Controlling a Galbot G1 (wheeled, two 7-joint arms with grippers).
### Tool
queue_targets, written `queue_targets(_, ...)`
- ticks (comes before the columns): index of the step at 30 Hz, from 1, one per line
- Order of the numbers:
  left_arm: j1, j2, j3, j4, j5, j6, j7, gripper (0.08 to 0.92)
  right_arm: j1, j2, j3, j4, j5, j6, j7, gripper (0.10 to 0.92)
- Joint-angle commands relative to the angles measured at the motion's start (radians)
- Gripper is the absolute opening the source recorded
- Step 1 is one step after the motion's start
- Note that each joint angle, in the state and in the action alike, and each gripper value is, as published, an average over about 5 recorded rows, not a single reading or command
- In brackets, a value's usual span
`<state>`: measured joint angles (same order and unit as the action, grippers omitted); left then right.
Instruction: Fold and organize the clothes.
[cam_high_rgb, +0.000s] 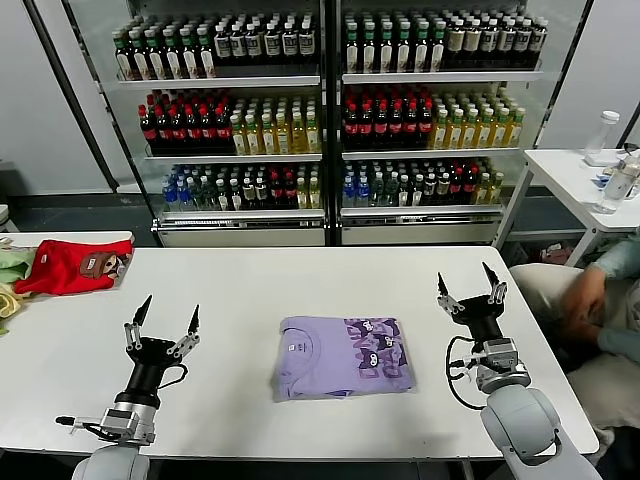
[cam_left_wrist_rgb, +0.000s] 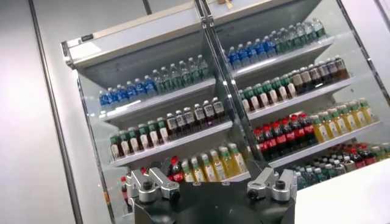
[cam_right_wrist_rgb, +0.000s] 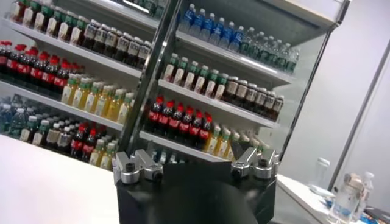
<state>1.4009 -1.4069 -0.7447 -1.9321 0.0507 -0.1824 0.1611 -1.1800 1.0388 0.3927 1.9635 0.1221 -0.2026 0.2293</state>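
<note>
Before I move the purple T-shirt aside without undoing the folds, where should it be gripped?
Probably the lavender T-shirt by its right edge, coming in low from the right: it lies flat as a folded rectangle, and the open right hand stands on that side.

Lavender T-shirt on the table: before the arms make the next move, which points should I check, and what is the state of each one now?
1. Lavender T-shirt lies folded in a compact rectangle on the white table: ok.
2. Left gripper open, holding nothing, raised to the shirt's left: ok.
3. Right gripper open, holding nothing, raised to the shirt's right: ok.
4. Shirt lies apart from the red garment at the table's far left: ok.
5. Person seated close beside the right arm: not ok.
6. Underside layers of the fold neat: cannot tell.
</note>
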Motion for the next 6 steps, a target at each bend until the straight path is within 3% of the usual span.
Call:
queue_targets(1, -0.004, 0.009, -0.005, 0.007, 0.003, 0.007, -0.001, 0.823, 0.007, -0.006, -0.011, -0.004, -0.007, 0.004, 0.001, 0.823)
queue_targets(6, -0.005, 0.010, -0.009, 0.009, 0.002, 0.008, -0.004, 0.823, 0.010, -0.006, -0.023, -0.009, -0.007, 0.005, 0.001, 0.823)
